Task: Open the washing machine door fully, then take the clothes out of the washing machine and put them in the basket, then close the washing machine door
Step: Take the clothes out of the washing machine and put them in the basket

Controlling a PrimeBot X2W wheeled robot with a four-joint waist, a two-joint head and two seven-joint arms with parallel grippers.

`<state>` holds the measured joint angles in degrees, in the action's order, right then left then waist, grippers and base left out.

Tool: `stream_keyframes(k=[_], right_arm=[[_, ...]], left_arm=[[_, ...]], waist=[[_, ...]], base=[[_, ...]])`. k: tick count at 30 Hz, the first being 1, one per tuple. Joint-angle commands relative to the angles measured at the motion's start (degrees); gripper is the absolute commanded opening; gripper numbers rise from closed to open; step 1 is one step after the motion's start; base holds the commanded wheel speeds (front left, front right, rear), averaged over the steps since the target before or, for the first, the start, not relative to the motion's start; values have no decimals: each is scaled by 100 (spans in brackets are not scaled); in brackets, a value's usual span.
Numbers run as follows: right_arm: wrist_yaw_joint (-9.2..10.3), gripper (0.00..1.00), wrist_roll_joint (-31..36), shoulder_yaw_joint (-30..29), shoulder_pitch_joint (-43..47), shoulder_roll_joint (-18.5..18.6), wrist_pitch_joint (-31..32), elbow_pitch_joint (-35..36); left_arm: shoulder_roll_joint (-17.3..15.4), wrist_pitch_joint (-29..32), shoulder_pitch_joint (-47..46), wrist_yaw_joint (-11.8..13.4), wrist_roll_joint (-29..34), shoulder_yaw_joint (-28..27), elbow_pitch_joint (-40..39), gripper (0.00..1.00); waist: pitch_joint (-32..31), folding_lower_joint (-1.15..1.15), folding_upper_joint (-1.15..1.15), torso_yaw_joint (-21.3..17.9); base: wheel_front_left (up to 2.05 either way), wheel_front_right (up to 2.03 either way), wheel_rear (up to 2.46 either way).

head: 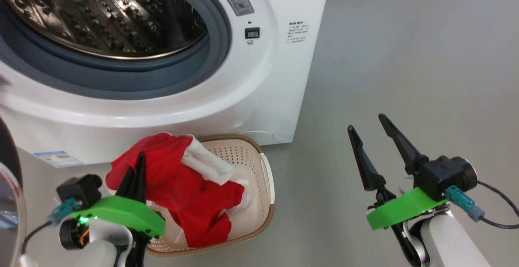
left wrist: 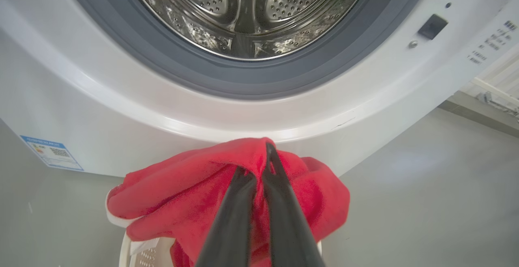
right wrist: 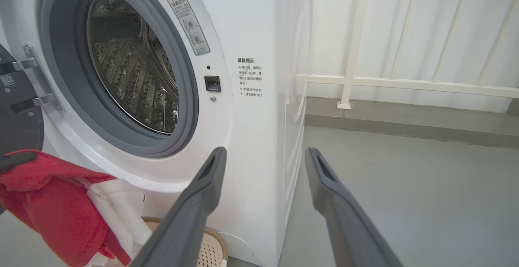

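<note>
The washing machine [head: 259, 96] stands with its steel drum [head: 105, 15] exposed, and no fabric shows inside it. The washing machine door [head: 8, 169] is swung open at the far left; its black inner side [right wrist: 16, 108] hangs on the hinge. My left gripper [head: 138, 169] is shut on the red and white clothes [head: 182, 186], holding them bunched just above the basket [head: 259, 202], which sits on the floor against the machine's front. In the left wrist view the red fabric [left wrist: 182, 202] wraps around the closed fingers [left wrist: 284, 202]. My right gripper [head: 366, 123] hangs open and empty to the right of the machine.
Grey floor [head: 405, 76] stretches to the right of the machine. A white railing [right wrist: 405, 82] runs along a low kerb behind it. A blue label [head: 58, 158] sits low on the machine's front.
</note>
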<state>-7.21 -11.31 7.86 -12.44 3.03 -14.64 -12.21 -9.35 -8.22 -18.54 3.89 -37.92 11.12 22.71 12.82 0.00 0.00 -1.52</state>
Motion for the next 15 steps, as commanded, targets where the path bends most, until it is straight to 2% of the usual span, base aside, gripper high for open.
stream_keyframes(k=[1, 9, 15], right_arm=[[-28, 100, -38, 106, -226, -15, -36, 124], [-28, 100, -96, 183, -418, -15, -36, 96], [-28, 100, -186, 224, -550, -15, -36, 100]], left_arm=[[-124, -47, -315, -57, 29, -129, 140, 0], [77, -144, -1269, -376, -66, -47, 2078, 0], [156, -74, -1825, -633, -263, -105, 3248, 0]], waist=[[101, 0, 0, -45], [502, 0, 0, -182], [743, 0, 0, -382]], base=[[0, 0, 0], [0, 0, 0], [0, 0, 0]])
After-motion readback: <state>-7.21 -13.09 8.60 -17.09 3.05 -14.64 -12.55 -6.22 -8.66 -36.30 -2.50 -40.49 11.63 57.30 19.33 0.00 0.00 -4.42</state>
